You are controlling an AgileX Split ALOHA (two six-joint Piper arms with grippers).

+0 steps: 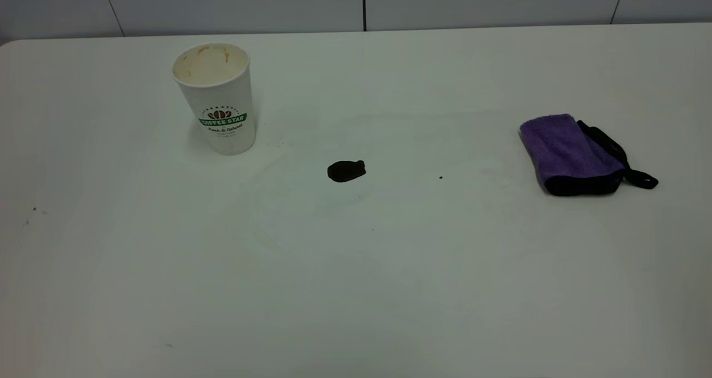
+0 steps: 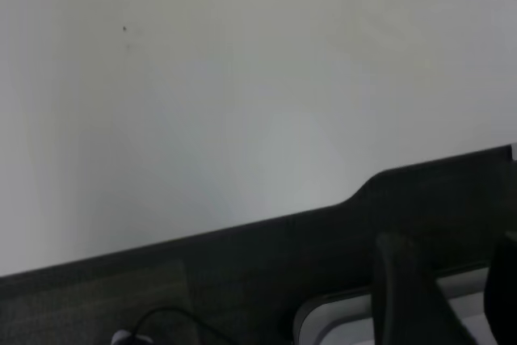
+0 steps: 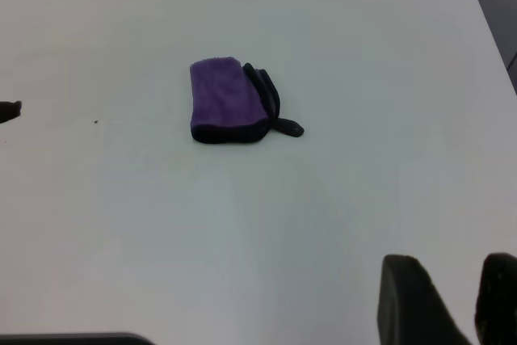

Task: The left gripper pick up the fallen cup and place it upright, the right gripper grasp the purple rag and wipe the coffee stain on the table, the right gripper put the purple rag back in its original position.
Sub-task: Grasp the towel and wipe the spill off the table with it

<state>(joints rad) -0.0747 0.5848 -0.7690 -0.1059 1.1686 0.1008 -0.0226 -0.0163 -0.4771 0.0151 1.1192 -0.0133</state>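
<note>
Purple rag (image 1: 573,151) is seen lying flat on the white surface (image 1: 356,289) at the right side, long axis running far-to-near with the black loop strap trailing toward the right edge; the cup (image 1: 216,97) is already upright at far left, the coffee stain (image 1: 346,170) unwiped between them. Right tool (image 3: 477,300) is held back from the rag with a gap between its fingers, left tool (image 2: 444,296) is moving over the surface edge, likewise spread. Likely faults: strap snagged or only the top fold pinched, so the rag is dragged loose and the stain smeared; the cup could be clipped if the wipe overruns.
</note>
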